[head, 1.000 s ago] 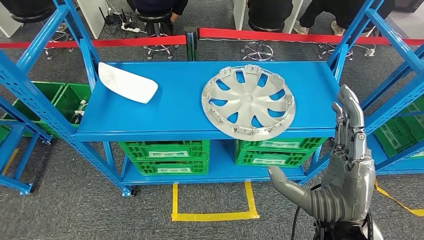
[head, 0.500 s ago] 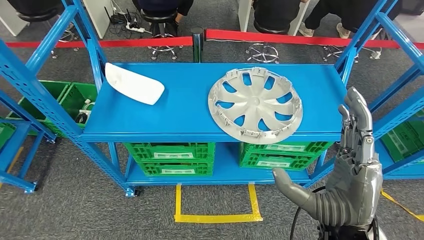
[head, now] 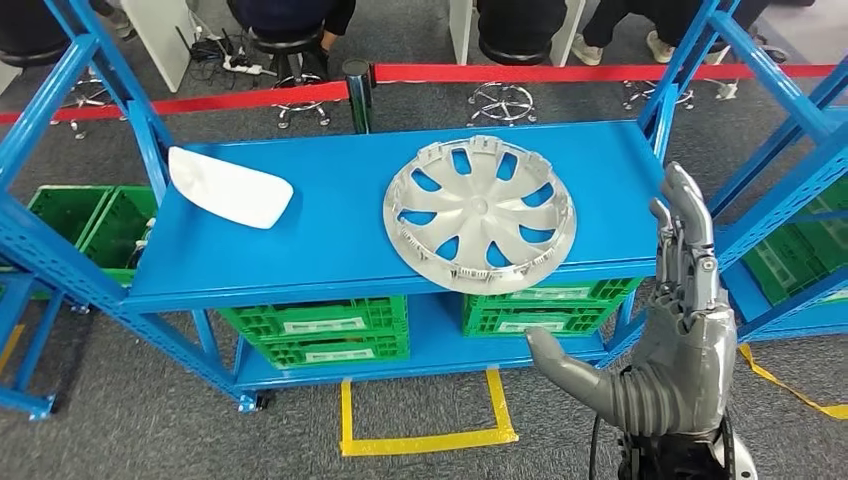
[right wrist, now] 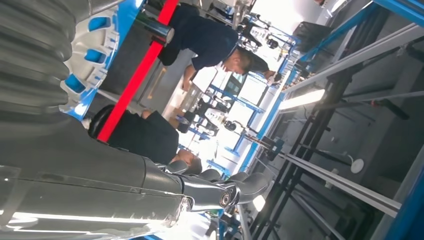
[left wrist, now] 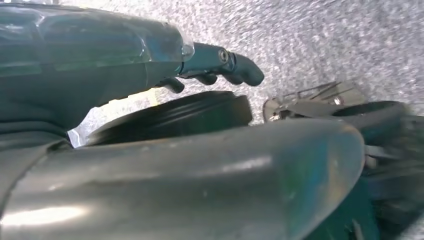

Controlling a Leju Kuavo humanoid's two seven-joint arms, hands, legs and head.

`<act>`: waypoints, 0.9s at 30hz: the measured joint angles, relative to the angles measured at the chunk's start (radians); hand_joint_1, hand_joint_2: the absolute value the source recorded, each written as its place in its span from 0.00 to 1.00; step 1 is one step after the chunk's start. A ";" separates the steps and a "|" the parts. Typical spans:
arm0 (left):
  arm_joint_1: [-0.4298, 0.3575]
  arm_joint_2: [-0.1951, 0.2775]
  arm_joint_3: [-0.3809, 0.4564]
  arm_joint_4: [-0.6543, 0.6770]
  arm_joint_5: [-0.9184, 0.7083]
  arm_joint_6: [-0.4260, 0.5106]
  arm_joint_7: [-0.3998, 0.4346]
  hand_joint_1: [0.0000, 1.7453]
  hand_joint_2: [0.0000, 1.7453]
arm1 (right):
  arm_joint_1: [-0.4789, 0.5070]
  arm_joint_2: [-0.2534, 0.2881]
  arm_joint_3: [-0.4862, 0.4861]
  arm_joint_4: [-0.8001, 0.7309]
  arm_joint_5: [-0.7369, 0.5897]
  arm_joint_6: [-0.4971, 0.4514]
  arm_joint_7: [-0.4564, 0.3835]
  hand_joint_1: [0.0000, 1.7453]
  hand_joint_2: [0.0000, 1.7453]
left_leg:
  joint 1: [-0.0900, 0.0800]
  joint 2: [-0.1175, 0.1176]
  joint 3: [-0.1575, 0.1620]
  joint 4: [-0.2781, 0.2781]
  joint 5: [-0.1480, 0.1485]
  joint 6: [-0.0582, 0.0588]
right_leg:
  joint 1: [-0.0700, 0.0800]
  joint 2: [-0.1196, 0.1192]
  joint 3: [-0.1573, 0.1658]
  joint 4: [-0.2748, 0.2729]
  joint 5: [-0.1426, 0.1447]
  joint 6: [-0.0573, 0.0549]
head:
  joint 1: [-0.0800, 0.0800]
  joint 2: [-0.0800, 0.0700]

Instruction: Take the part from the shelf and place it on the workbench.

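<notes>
On the far left of the blue shelf [head: 330, 250] we see a white curved part [head: 228, 187] lying flat. Near the middle-right lies the big silver wheel cover [head: 478, 213], flat on the shelf, with green crates [head: 315, 326] on the level below. Our right hand [head: 672, 330] is at the right, near the shelf's corner, fingers straight and apart, holding nothing; our left hand [left wrist: 150, 100] hangs over the floor, open, its fingers stretched out.
</notes>
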State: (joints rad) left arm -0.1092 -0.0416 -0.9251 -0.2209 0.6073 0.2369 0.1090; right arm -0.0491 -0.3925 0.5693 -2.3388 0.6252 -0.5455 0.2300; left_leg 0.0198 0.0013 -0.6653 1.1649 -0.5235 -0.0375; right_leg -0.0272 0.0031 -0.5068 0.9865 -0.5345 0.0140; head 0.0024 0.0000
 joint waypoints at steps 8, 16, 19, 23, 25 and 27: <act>0.000 0.001 0.000 0.000 0.000 0.000 0.000 0.00 0.00 | -0.002 0.001 0.000 0.000 0.000 0.000 0.000 0.00 1.00 | -0.002 0.001 0.058 -0.107 0.009 0.047 | 0.000 0.001 -0.018 0.075 -0.063 0.035 | 0.010 0.000; -0.001 -0.002 0.000 0.000 0.000 0.000 0.000 0.00 0.00 | -0.001 0.001 0.000 0.000 0.000 0.000 0.001 0.00 1.00 | -0.031 0.001 0.099 -0.109 -0.021 0.069 | 0.027 0.000 -0.119 0.149 0.009 -0.021 | 0.046 0.000; -0.003 -0.007 0.000 -0.001 -0.001 0.000 0.004 0.00 0.00 | -0.002 0.001 0.000 -0.001 -0.002 0.000 0.001 0.00 1.00 | -0.030 0.000 0.102 -0.114 -0.025 0.060 | 0.043 -0.003 -0.081 0.060 0.028 -0.050 | 0.043 0.000; -0.004 -0.008 0.000 -0.001 -0.002 0.000 0.006 0.00 0.00 | -0.002 0.001 0.000 -0.002 -0.004 0.000 0.002 0.00 1.00 | -0.028 -0.001 0.097 -0.091 -0.048 0.039 | 0.033 -0.006 -0.043 -0.004 0.043 -0.038 | 0.047 0.000; -0.004 -0.007 0.000 -0.001 -0.002 0.000 0.006 0.00 0.00 | -0.002 0.002 0.000 -0.003 -0.004 0.000 0.002 0.00 1.00 | -0.022 -0.004 0.042 0.011 -0.094 0.026 | 0.027 -0.008 -0.028 -0.019 0.045 -0.035 | 0.035 0.000; -0.002 -0.005 0.000 -0.001 -0.002 0.000 0.006 0.00 0.00 | -0.001 0.003 0.000 -0.003 -0.005 0.000 0.002 0.00 1.00 | -0.012 -0.004 -0.020 0.104 -0.115 0.014 | 0.022 -0.008 -0.024 -0.016 0.038 -0.032 | 0.024 0.000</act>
State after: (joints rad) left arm -0.1113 -0.0469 -0.9251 -0.2214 0.6049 0.2369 0.1154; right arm -0.0500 -0.3897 0.5695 -2.3415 0.6201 -0.5455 0.2319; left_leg 0.0079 -0.0030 -0.6854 1.2686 -0.6385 -0.0235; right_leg -0.0051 -0.0051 -0.5311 0.9702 -0.4969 -0.0179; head 0.0259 0.0000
